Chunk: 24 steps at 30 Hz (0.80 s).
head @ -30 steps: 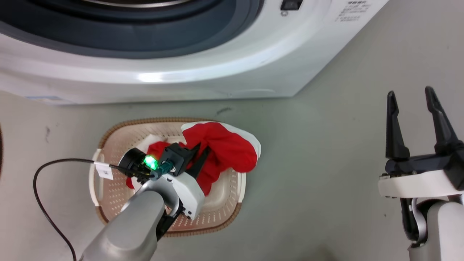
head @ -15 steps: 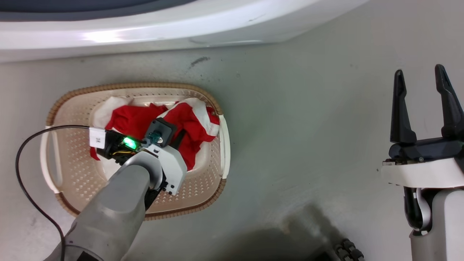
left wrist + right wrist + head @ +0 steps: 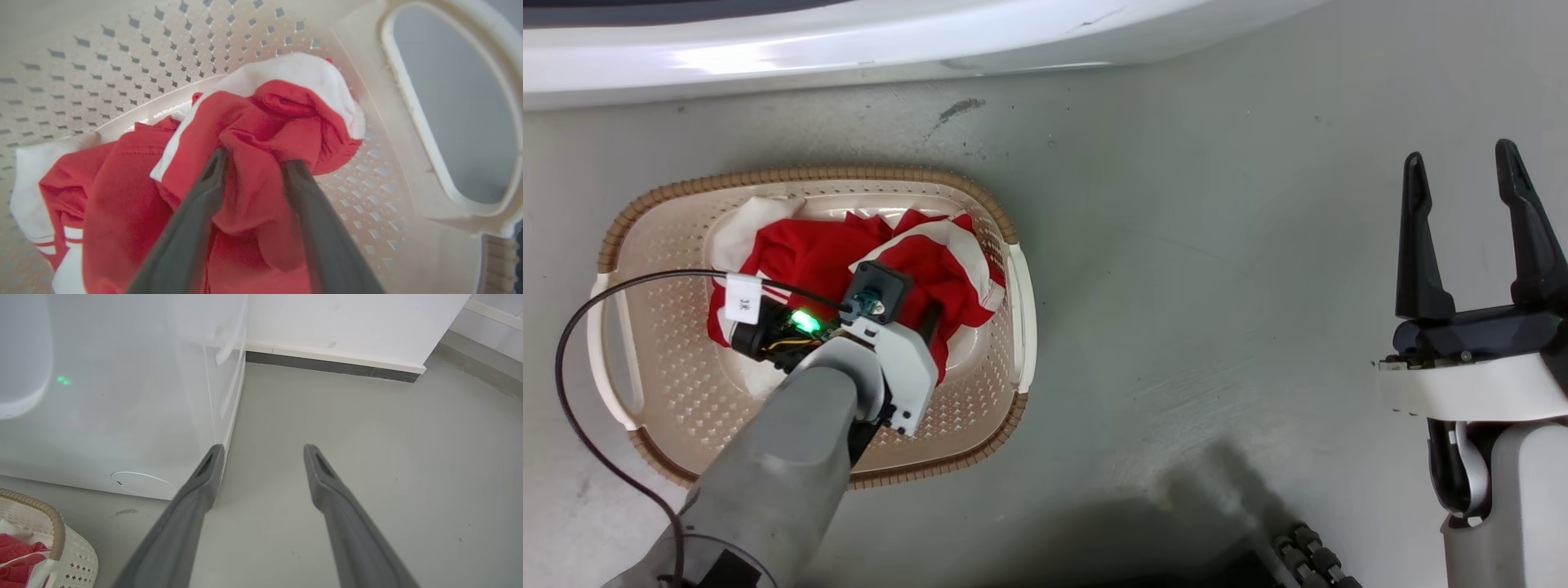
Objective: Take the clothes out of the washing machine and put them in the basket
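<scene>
Left gripper [image 3: 253, 159]: two long dark matte fingers opening around a bunched fold of red cloth, which bulges between them and hides their tips.

Left wrist: white shell on a grey forearm, reaching down into the basket; a green light [image 3: 805, 320] glows beside it, and a thin black cable [image 3: 572, 359] with a white tag loops off it to the left.

Clothes [image 3: 800, 253]: soft, bright red knit with white panels and narrow white stripes, crumpled into folds – all of it lies inside the basket, and the released piece is heaped against the wall next to one handle.

Basket [image 3: 800, 174]: oval cream plastic, its sides and bottom pierced with rows of small diamond holes, under a brown woven-look rim; the handle [image 3: 392, 122] is a smooth moulded loop. It stands on the floor just in front of the washing machine.

Washing machine [image 3: 849, 49]: glossy white curved front along the top of the head view; a round flap is set low in its panel.

Right gripper [image 3: 1460, 155]: fingers spread wide with nothing between them – well apart from the basket, over bare floor.

Floor [image 3: 1176, 245]: smooth grey-green, lightly scuffed, with a dark smudge near the machine.
</scene>
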Tool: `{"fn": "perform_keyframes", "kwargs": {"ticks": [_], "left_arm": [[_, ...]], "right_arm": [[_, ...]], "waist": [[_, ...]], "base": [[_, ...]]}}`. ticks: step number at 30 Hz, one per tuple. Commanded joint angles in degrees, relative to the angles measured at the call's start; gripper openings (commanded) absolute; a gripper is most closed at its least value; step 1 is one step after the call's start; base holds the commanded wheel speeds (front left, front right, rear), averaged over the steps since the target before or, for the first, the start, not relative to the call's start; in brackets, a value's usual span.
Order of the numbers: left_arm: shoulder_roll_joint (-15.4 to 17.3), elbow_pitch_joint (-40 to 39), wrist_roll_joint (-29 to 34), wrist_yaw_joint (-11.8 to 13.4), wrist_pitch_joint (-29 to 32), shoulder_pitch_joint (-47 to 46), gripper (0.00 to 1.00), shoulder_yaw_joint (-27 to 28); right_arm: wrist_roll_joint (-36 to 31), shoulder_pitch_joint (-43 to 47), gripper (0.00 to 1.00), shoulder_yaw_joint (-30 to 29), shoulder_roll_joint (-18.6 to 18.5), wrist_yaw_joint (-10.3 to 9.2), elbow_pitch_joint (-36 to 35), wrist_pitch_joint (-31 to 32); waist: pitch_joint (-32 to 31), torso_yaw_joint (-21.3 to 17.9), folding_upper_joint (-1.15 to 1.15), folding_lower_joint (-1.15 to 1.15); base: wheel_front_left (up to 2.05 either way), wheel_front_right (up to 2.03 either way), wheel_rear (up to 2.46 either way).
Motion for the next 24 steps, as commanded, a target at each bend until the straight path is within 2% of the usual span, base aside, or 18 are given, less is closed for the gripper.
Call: {"fn": "perform_keyframes", "kwargs": {"ticks": [1,7,13,17,24], "left_arm": [[-0.54,-0.85,-0.70,-0.06,-0.35,-0.03,1.00,-0.70],[0.90,-8.40,-2.66,0.01,-0.28,1.44,1.00,-2.67],[3.22,-16.43,-1.85,0.00,-0.30,3.97,1.00,-1.71],[5.02,-22.95,-0.01,0.09,-0.30,6.16,1.00,2.35],[7.16,-36.87,4.21,1.99,-0.31,13.06,1.00,13.71]], "right_arm": [[-0.26,-1.16,1.00,0.03,0.03,-0.06,0.20,-0.11],[-0.82,-1.06,1.00,-0.30,0.03,-0.06,1.66,-0.11],[-1.54,-0.39,1.00,-1.21,0.02,-0.06,3.58,-0.10],[-2.39,0.97,1.00,-2.34,0.00,-0.06,5.13,-0.10],[-3.76,3.65,1.00,-4.08,0.02,-0.06,6.46,-0.11]], "waist": [[-0.56,0.22,0.00,-0.01],[-4.87,1.38,0.00,-0.01],[-11.85,2.69,0.00,-0.01],[-17.07,4.12,0.00,-0.01],[-26.27,7.09,0.00,-0.01]], "base": [[0.00,0.00,0.00],[0.00,0.00,0.00],[0.00,0.00,0.00],[0.00,0.00,0.00],[0.00,0.00,0.00]]}}
